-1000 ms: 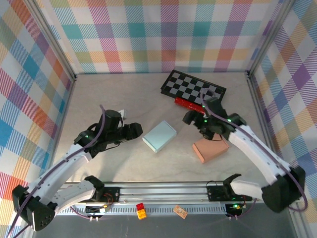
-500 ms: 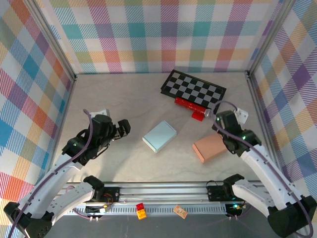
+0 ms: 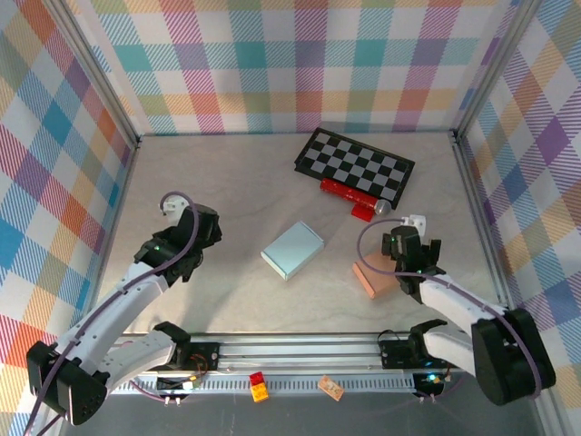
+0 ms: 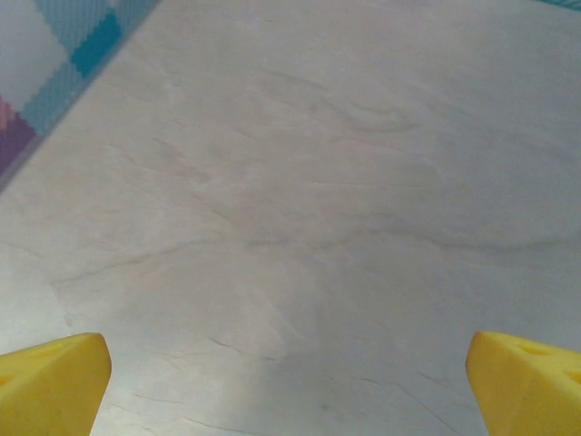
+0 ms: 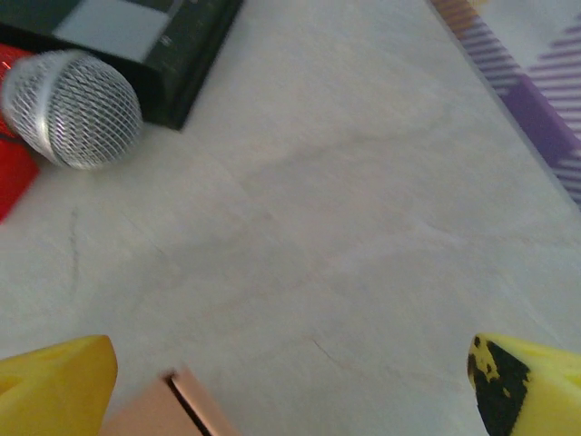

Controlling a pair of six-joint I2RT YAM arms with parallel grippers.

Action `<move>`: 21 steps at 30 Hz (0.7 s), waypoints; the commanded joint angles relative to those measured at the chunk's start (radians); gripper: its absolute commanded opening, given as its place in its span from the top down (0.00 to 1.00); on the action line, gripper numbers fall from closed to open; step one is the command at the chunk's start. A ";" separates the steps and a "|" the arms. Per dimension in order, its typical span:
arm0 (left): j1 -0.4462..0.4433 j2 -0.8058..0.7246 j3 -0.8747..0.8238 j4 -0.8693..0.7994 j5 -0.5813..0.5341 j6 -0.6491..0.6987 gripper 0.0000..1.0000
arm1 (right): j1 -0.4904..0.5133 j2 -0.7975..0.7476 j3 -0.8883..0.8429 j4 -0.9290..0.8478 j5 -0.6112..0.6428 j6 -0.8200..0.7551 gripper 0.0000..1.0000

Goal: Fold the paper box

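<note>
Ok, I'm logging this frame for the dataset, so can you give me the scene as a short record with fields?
blue box: closed, flat on the table, between the arms
peach box: flat, right of the blue box
left gripper: open, over bare table, holding nothing
right gripper: open, at the peach box's edge, holding nothing
checkerboard: at the back
microphone: red, along the checkerboard's near edge

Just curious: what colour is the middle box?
The paper box is pale blue, clearest in the top view.
</note>
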 commanded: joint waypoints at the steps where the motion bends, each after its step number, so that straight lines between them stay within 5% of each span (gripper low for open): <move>1: 0.017 -0.029 -0.064 0.120 -0.057 0.083 0.00 | -0.072 0.064 -0.004 0.338 -0.165 -0.120 0.01; 8: 0.056 0.000 -0.148 0.263 -0.099 0.232 0.00 | -0.232 0.179 0.012 0.515 -0.372 -0.090 0.01; 14: 0.162 0.037 -0.243 0.445 0.056 0.351 0.00 | -0.259 0.090 0.038 0.278 -0.332 -0.020 0.01; 21: 0.271 0.123 -0.371 0.754 0.215 0.445 0.00 | -0.291 0.028 -0.015 0.310 -0.398 -0.057 0.01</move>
